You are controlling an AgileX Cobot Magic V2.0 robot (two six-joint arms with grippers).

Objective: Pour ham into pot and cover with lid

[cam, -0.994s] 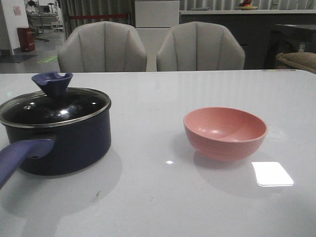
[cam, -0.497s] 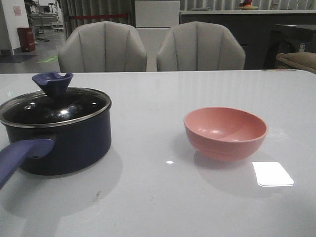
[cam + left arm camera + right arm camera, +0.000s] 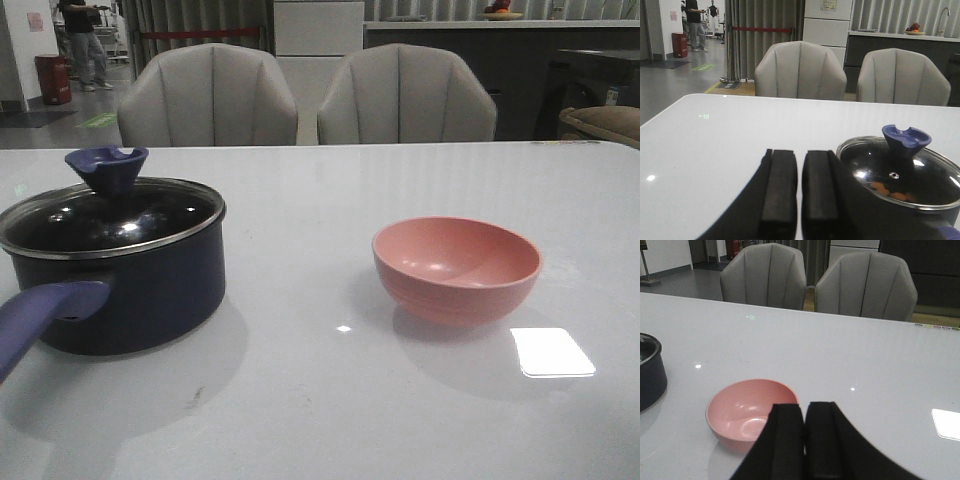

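Nothing on the table is shifting since earlier: lid (image 3: 112, 212) is sitting on pot (image 3: 120, 285) at left, sealing ham (image 3: 888, 192) inside, bowl (image 3: 456, 268) lying empty right, while left gripper (image 3: 799, 190) and right gripper (image 3: 804, 437) are idling pressed together, holding nothing.

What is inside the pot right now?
Through the glass lid, a few orange-pink ham slices lie inside the pot. The rest of its floor is too dark to see.

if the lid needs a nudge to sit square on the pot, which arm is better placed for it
Left. Its gripper, fingers nearly together and empty, sits right beside the pot with the lid on it. The right gripper is over by the pink bowl.
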